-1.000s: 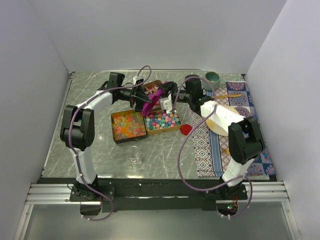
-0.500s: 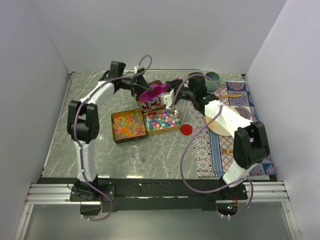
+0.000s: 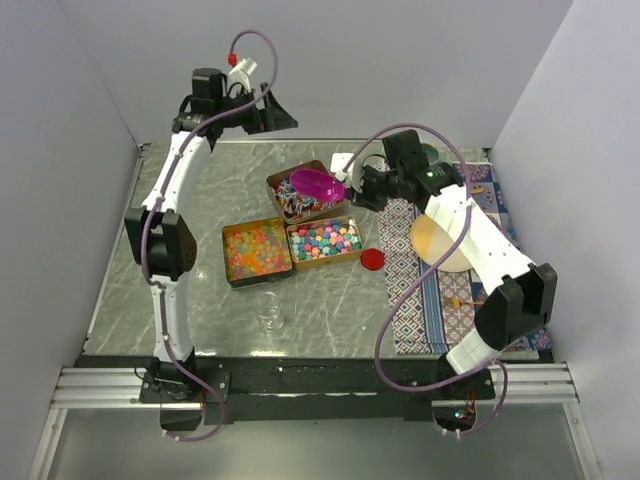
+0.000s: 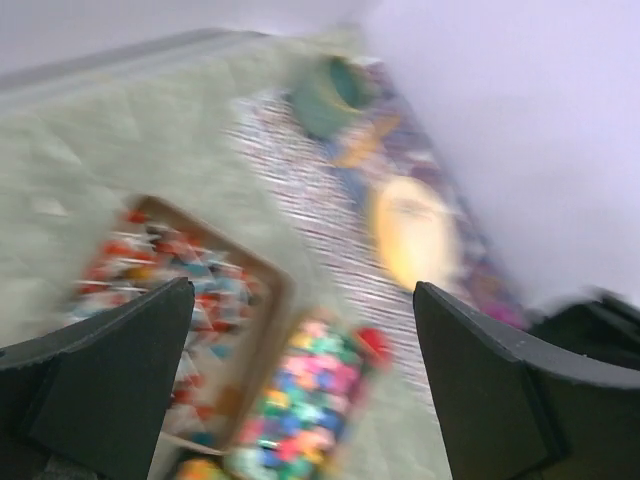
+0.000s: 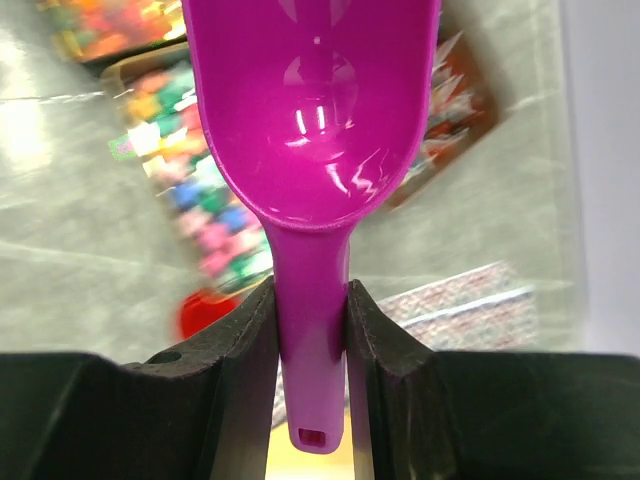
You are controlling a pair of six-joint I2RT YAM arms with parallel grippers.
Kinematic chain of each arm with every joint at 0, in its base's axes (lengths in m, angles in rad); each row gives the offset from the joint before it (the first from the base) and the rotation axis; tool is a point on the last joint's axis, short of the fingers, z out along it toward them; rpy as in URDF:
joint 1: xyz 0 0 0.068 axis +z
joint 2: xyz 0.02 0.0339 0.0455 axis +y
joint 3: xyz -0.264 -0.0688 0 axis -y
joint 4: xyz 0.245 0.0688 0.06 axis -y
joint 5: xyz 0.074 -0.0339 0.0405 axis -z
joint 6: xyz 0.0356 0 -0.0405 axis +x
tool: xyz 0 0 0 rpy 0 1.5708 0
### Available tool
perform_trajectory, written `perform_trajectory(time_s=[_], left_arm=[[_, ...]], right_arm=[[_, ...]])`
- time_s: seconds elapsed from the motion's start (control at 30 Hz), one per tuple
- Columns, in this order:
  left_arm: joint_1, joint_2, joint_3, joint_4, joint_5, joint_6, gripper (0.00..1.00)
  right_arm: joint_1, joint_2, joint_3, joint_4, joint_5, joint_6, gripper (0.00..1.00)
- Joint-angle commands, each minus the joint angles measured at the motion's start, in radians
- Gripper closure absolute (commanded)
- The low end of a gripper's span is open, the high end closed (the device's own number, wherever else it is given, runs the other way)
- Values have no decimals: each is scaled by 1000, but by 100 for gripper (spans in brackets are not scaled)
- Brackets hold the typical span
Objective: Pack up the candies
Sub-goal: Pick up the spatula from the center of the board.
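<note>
We log candies (image 3: 325,240) in three tins (image 3: 228,258) mid-desk, open desk (image 3: 180,250) leftward. Left claw (image 3: 278,115) high at back wall (image 3: 350,60), spread wide (arm stretched up). Right claw (image 3: 352,190) clamps purple scoop (image 3: 317,184) over rear tin (image 3: 272,183).

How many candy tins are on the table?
3: jelly tin front left, pastel-ball tin right beside it, wrapped-candy tin behind them, partly under the purple scoop.

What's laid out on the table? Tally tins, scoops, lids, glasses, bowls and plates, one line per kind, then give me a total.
Tins: 3
Scoop: 1
Lid: 1
Glass: 1
Bowl: 1
Plate: 1
Total: 8
</note>
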Motion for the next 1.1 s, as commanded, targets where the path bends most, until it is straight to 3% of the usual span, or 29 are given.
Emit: perform_trajectory(time_s=[0.0, 0.03, 0.07, 0.17, 0.2, 0.27, 0.33, 0.37, 0.5, 0.7, 0.9, 1.07], left_arm=[[30, -103, -47, -27, -249, 158, 10], [55, -140, -83, 11, -173, 119, 17], [84, -164, -184, 59, -61, 99, 39], [87, -269, -365, 127, 43, 175, 65], [87, -293, -411, 149, 126, 163, 68], [84, -359, -523, 243, 182, 75, 66], [63, -410, -576, 295, 198, 31, 52], [49, -421, -587, 261, 183, 78, 40], [-9, -422, -576, 121, 101, 186, 30], [-52, -338, -529, 32, 52, 212, 32], [-65, -271, -525, 87, 60, 110, 43], [-66, -231, -532, 121, 118, 83, 58]], right_arm=[[-10, 89, 175, -275, 6, 126, 100], [-15, 101, 209, -293, 6, 130, 100], [-18, 110, 212, -301, 6, 137, 100], [-19, 121, 209, -287, 40, 134, 100], [-19, 136, 212, -284, 45, 140, 100], [-19, 176, 246, -299, 62, 141, 100], [-18, 202, 285, -321, 66, 134, 100], [-19, 218, 292, -318, 69, 132, 100], [-15, 236, 307, -296, 82, 118, 100], [-12, 315, 437, -364, 79, 123, 100], [2, 292, 445, -348, 45, 85, 100], [2, 239, 425, -333, -10, 89, 100]])
